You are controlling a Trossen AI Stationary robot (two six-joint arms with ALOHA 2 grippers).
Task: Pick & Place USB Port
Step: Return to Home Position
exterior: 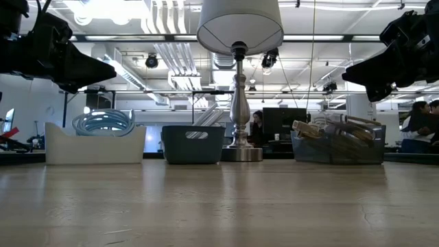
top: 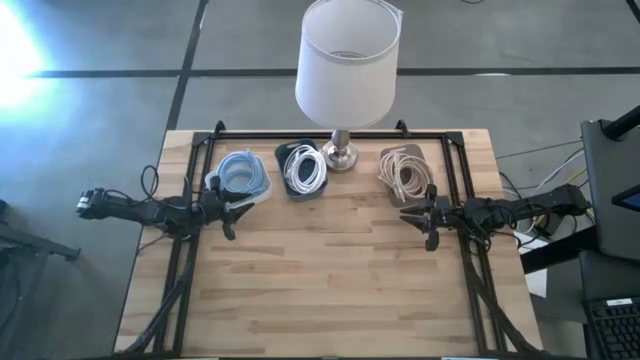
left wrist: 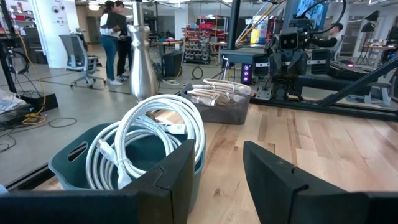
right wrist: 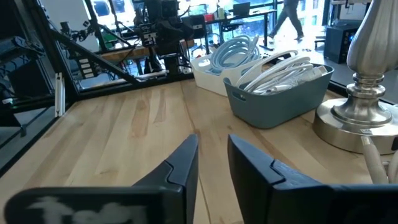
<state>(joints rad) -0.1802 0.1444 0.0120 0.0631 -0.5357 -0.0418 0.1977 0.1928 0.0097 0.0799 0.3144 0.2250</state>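
Sorting looks finished: 3 bins, the white bin (exterior: 89, 147), dark bin (exterior: 193, 145) and clear bin (exterior: 336, 147), hold cables along the table's (top: 320, 290) far edge. The left gripper (top: 235, 215) and right gripper (top: 422, 222) hang parted and empty near its side edges.

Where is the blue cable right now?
In the high view, the blue cable lies coiled in the white bin at the back left of the table, just left of the dark bin holding a white cable.

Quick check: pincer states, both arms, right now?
Left pincer: open, empty, over the wooden table's left side.
Right pincer: open, empty, over its right side.
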